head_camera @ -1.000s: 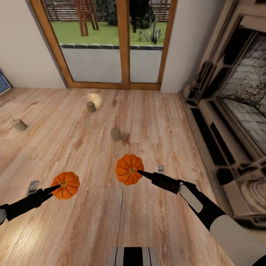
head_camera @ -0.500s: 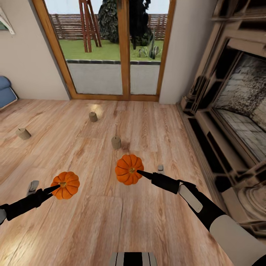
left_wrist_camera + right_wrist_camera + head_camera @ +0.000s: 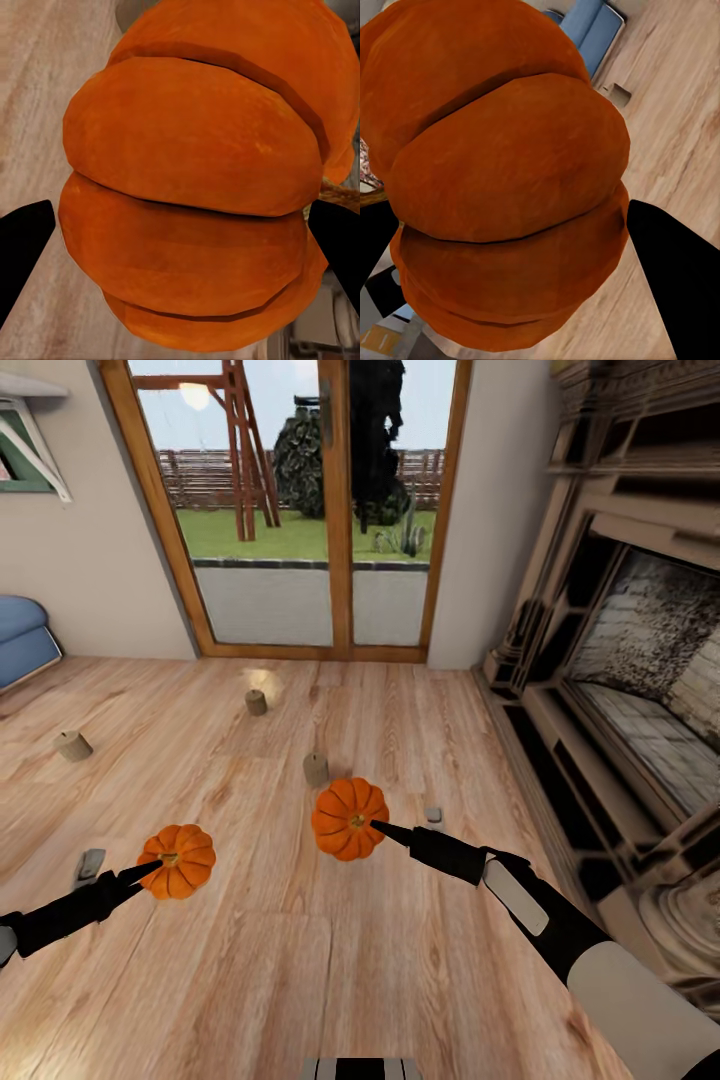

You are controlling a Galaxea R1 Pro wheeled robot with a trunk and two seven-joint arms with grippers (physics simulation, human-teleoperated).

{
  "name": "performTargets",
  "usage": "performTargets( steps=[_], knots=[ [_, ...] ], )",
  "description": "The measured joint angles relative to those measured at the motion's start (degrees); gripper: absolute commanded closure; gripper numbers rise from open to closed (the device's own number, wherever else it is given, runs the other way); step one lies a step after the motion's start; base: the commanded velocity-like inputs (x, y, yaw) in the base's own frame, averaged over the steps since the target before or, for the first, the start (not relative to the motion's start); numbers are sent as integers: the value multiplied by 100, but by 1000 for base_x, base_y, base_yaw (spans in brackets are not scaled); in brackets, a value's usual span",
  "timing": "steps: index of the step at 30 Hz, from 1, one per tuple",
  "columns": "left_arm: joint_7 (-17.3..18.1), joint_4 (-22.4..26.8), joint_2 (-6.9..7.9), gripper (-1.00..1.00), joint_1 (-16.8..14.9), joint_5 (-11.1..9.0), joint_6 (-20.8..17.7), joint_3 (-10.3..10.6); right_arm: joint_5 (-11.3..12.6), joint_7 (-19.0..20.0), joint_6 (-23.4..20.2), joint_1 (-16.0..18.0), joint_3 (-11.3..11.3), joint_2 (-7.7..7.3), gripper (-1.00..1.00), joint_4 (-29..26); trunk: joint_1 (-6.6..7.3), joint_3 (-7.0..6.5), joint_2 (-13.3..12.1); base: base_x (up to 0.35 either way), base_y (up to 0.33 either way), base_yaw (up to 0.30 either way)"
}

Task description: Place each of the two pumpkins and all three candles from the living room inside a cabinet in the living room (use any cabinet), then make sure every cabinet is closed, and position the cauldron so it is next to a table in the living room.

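Pumpkins (image 3: 349, 818) (image 3: 178, 860) clenched in both fingers; head view adds three floor candles (image 3: 316, 768)

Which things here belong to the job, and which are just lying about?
Job:
left pumpkin, in left gripper
right pumpkin, in right gripper
three candles on the floor

Lying about:
glass doors
fireplace
blue seat

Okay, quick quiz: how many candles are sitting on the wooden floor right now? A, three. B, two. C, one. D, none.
A: the head view shows three candles on the floor, one far left, one near the glass door and one just beyond the right-held pumpkin.
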State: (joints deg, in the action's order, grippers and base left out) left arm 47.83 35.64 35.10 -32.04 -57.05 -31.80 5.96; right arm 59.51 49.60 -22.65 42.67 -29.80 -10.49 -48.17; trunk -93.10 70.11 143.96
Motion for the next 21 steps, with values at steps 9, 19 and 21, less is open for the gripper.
performTargets(
  steps=[9, 19, 21],
  knots=[
    [-2, 0, 3, 100, 0, 10, 2, -94, 0, -32, 0, 0, 0, 7, 100, 4, 23, -285, -12, 0, 0, 0],
    [-1, 0, 6, 100, 0, 9, 1, -105, 0, -51, 2, 0, 0, 8, 100, 8, 49, -602, -26, 0, 0, 0],
    [-3, 0, 7, 100, 0, 10, 1, -105, 1, -51, 1, 0, -2, 29, 100, 7, 54, -665, -28, 0, 0, 0]
  ],
)
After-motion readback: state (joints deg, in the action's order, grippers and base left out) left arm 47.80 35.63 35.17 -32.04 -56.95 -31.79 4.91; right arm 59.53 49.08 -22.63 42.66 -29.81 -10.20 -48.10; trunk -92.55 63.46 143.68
